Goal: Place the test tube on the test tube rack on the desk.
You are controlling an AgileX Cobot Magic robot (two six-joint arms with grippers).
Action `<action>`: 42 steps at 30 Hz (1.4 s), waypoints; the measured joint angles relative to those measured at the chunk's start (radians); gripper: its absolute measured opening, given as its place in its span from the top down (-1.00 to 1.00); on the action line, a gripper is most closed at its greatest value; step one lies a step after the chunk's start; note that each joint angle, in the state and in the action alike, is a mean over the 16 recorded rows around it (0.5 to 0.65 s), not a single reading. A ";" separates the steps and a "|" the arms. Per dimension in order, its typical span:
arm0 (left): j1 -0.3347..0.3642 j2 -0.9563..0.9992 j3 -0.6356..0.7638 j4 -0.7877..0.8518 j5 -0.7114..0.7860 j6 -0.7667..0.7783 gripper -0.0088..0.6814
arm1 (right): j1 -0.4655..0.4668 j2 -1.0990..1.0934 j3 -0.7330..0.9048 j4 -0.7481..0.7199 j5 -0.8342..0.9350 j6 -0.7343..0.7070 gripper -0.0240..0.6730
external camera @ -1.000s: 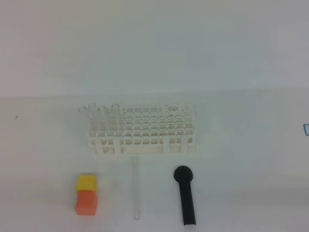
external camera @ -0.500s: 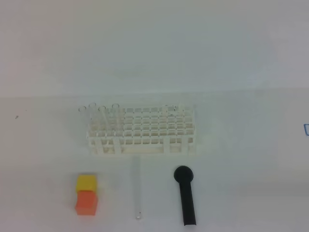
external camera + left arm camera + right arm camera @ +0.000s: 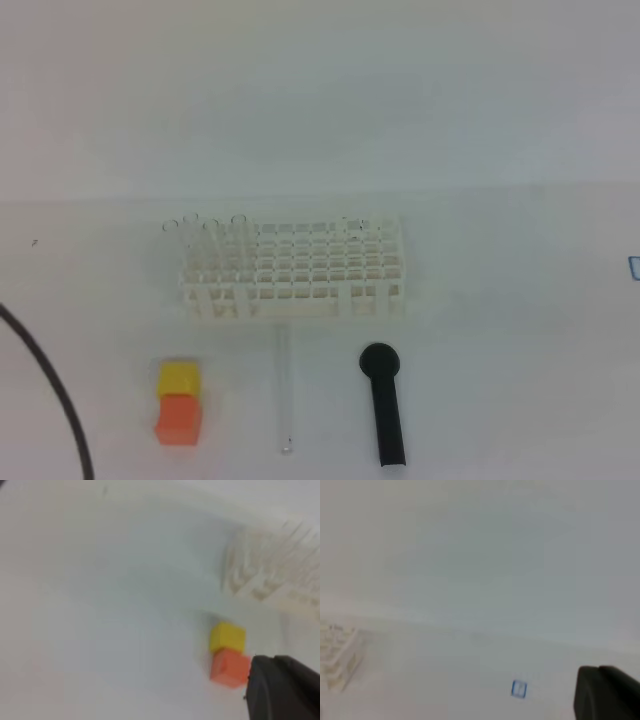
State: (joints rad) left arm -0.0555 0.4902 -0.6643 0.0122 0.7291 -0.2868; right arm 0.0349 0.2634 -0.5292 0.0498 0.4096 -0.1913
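Both claws are pressed together and hold nothing; the left claw [image 3: 285, 690] shows only as a dark tip at 5 o'clock in its wrist view, just beside the orange cube [image 3: 229, 667]. The test tube [image 3: 285, 390] lies flat on the desk [image 3: 500, 300], long axis 12 to 6 o'clock, at 3 o'clock from that cube, so the left arm looks nearer. It has open room either side, with the test tube rack [image 3: 295, 268] just beyond its far end and the black tool [image 3: 385, 405] at 3 o'clock
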 joint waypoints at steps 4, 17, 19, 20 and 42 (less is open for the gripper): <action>-0.001 0.186 -0.048 -0.062 0.103 0.051 0.98 | 0.000 0.074 -0.069 0.035 0.125 0.002 0.94; -0.245 0.679 -0.146 -0.341 0.003 0.224 0.97 | 0.000 0.138 -0.115 0.136 0.285 -0.026 0.94; -0.318 0.736 -0.169 -0.315 -0.028 0.186 0.95 | 0.000 0.138 -0.115 0.139 0.300 -0.029 0.94; -0.356 0.763 -0.180 -0.292 -0.044 0.157 0.92 | 0.000 0.139 -0.115 0.140 0.308 -0.030 0.93; -0.652 1.278 -0.379 0.006 -0.161 -0.235 -0.31 | 0.000 0.140 -0.116 0.143 0.391 -0.018 0.79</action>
State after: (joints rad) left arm -0.7075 1.7686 -1.0436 0.0179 0.5685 -0.5214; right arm 0.0349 0.4038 -0.6450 0.1929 0.8008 -0.2098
